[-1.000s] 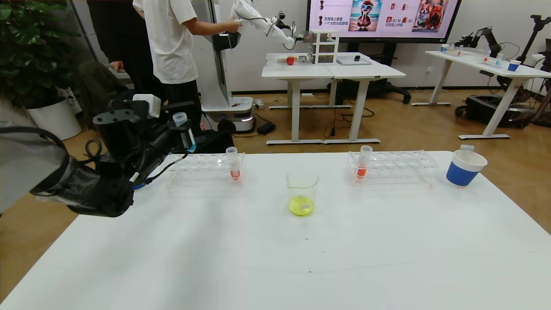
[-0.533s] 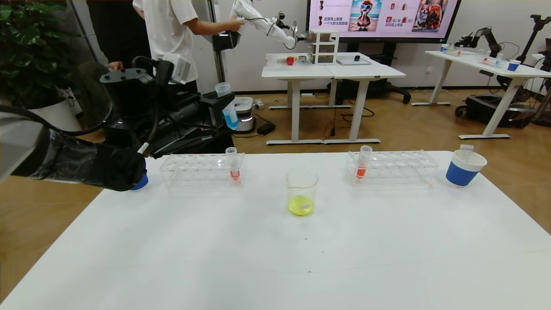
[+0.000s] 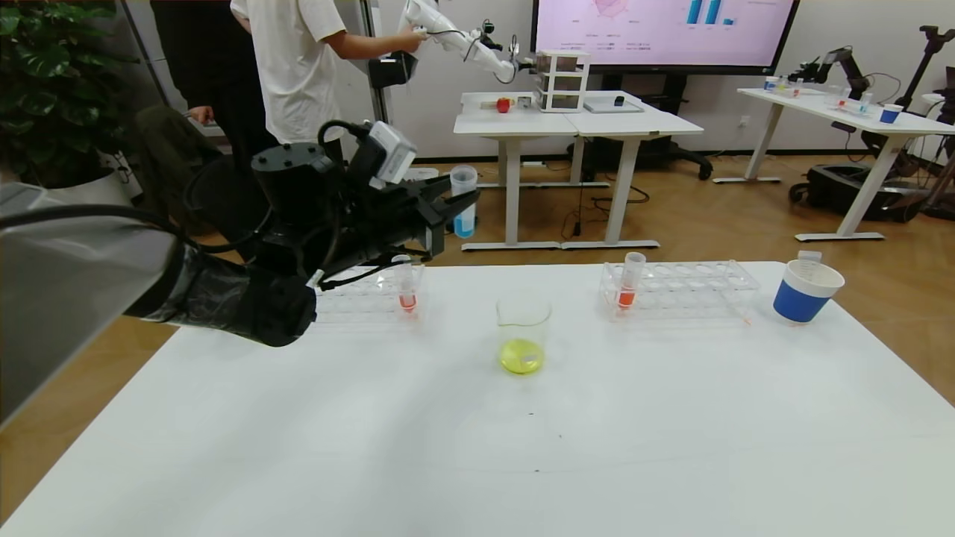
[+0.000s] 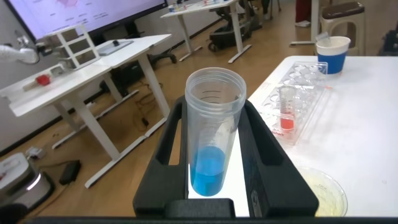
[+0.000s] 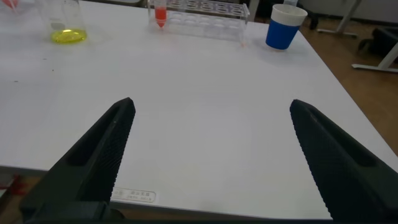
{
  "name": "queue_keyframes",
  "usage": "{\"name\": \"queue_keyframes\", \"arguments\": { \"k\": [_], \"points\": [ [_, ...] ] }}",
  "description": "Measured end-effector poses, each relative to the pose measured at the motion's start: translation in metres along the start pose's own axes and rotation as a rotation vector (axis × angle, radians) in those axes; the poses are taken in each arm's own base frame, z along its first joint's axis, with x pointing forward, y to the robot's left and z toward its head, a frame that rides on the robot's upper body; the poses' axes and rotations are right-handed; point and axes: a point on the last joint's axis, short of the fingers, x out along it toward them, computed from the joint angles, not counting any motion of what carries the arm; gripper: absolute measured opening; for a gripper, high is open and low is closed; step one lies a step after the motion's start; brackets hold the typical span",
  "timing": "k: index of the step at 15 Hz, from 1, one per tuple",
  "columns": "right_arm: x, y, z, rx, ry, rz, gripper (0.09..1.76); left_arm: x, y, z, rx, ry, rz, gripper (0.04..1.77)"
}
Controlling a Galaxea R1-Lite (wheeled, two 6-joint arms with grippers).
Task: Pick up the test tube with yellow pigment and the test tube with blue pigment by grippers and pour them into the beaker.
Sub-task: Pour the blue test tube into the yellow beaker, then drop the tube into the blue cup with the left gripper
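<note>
My left gripper [image 3: 466, 200] is shut on the test tube with blue pigment [image 3: 463, 203], which it holds upright in the air. It is above the table's far edge, up and to the left of the beaker [image 3: 524, 332]. In the left wrist view the clear tube [image 4: 208, 174] sits between both black fingers, its lower part cyan-blue. The beaker stands mid-table with yellow liquid in its bottom. I see no test tube with yellow pigment. My right gripper [image 5: 211, 104] hangs open over the table's near right part with nothing in it; the head view does not show it.
Two clear racks [image 3: 365, 294] [image 3: 683, 287] stand along the far edge, each with one orange-red tube [image 3: 405, 285] [image 3: 628, 282]. A blue-banded paper cup [image 3: 806, 292] sits at the far right. A person and other tables are beyond.
My left gripper has risen over the left rack with the blue tube and swung right, towards the beaker. Nothing on the table moved.
</note>
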Motion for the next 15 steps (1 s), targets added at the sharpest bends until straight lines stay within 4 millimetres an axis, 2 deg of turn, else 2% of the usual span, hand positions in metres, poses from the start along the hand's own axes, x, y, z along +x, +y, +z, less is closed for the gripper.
{"name": "queue_keyframes", "arguments": {
  "k": [4, 7, 10, 15],
  "points": [
    [0.0, 0.0, 0.0, 0.0, 0.0, 0.0, 1.74, 0.017, -0.007, -0.028, 0.138, -0.087, -0.136, 0.51],
    [0.0, 0.0, 0.0, 0.0, 0.0, 0.0, 1.74, 0.03, -0.012, -0.048, 0.242, -0.104, -0.168, 0.51],
    [0.0, 0.0, 0.0, 0.0, 0.0, 0.0, 1.74, 0.036, -0.013, -0.061, 0.36, -0.107, -0.165, 0.51],
    [0.0, 0.0, 0.0, 0.0, 0.0, 0.001, 1.74, 0.038, -0.016, -0.071, 0.552, -0.13, -0.163, 0.51]
  ]
}}
